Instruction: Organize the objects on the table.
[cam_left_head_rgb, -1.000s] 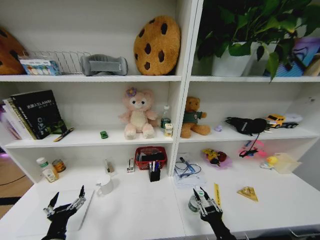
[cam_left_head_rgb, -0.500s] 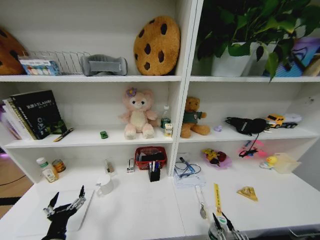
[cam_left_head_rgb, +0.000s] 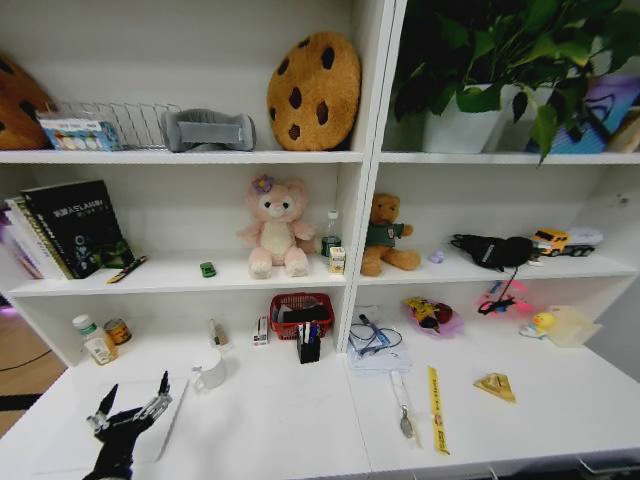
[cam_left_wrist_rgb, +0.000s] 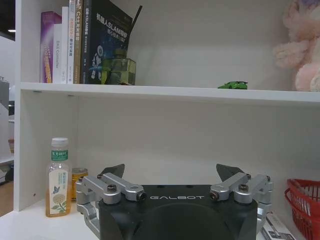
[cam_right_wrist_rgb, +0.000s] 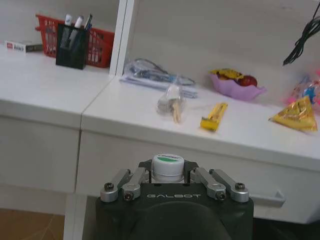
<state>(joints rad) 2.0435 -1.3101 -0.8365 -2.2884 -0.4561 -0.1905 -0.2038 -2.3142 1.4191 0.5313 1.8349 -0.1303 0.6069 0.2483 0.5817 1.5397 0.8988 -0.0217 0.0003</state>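
My right gripper (cam_right_wrist_rgb: 168, 174) is shut on the small white green-capped bottle (cam_right_wrist_rgb: 168, 165), held in front of and below the front edge of the table (cam_right_wrist_rgb: 45, 87). My left gripper (cam_left_head_rgb: 128, 405) hangs open and empty over the slim silver-white laptop (cam_left_head_rgb: 165, 425) at the table's (cam_left_head_rgb: 290, 420) front left; its fingers (cam_left_wrist_rgb: 114, 171) stand wide apart. The tiny green toy car (cam_left_head_rgb: 207, 269) (cam_left_wrist_rgb: 232, 85) sits on the shelf above, beside a pink plush. A black pen (cam_left_head_rgb: 127, 268) lies by the books. Several pens stand in a black holder (cam_left_head_rgb: 309, 346) (cam_right_wrist_rgb: 74, 39).
A white mug (cam_left_head_rgb: 210, 370), a red basket (cam_left_head_rgb: 300, 312) and a tea bottle (cam_left_wrist_rgb: 58, 180) stand along the table's back. A spoon (cam_left_head_rgb: 403, 410), yellow strip (cam_left_head_rgb: 435, 395), yellow packet (cam_left_head_rgb: 496, 387) and purple bowl (cam_right_wrist_rgb: 237, 86) lie on the right. A drawer handle (cam_right_wrist_rgb: 267, 197) faces the right gripper.
My right gripper has drawn back off the table's front edge with the bottle in it, dropping out of the head view. The left arm has not moved.
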